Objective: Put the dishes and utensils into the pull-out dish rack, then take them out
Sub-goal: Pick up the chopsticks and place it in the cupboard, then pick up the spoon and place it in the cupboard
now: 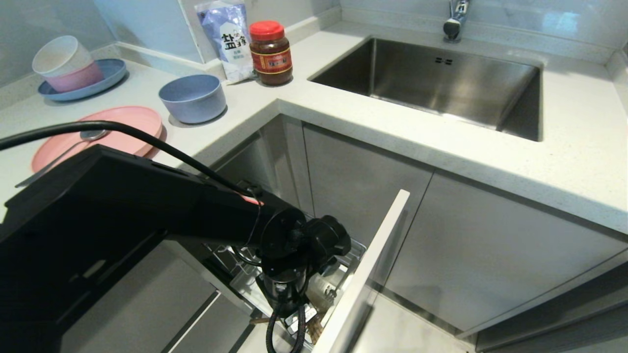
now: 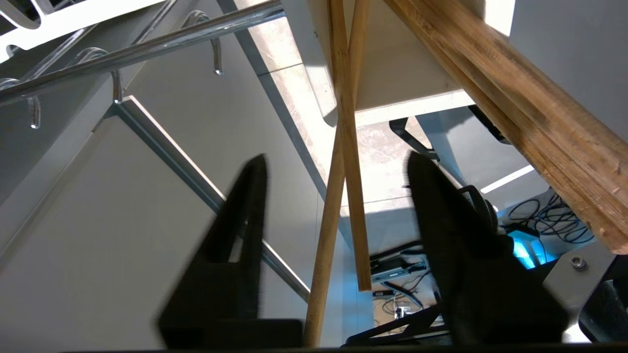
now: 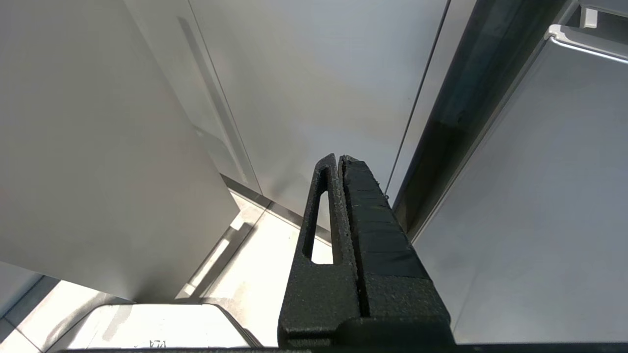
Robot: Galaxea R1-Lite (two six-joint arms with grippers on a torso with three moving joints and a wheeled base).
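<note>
The left gripper [image 2: 338, 166] hangs down inside the pull-out dish rack [image 1: 353, 250], its two dark fingers [image 2: 245, 215] spread apart. Between them, touching neither, stand the chopsticks [image 2: 343, 147], two thin light-brown sticks crossed over each other, their far ends running into the rack's white cutlery cup [image 2: 392, 73]. Just beside the cup, a bundle of wooden sticks [image 2: 515, 113] slants across the wrist view, and a chrome wire rail [image 2: 147, 49] with small hooked prongs runs on the other side of the gripper. In the head view the black left arm [image 1: 147, 206] reaches from the robot down into the rack, and the rack's narrow pale front panel [image 1: 373, 260] stands just beside the wrist.

Above the rack, on the countertop [image 1: 343, 113], lies the pink plate [image 1: 132, 127], with the silver spoon [image 1: 64, 154] resting across it. The blue-grey bowl [image 1: 193, 98] sits just beside the plate. Farther back from the rack, cream and pink bowls [image 1: 66, 63] are stacked on a blue plate [image 1: 110, 73], and a red-lidded jar [image 1: 271, 53] stands beside a bag [image 1: 226, 37]. The steel sink [image 1: 441, 83] is set into the counter beyond the rack.

The right gripper [image 3: 339, 159] points at cabinet doors [image 3: 319, 88], fingers pressed together on nothing.
</note>
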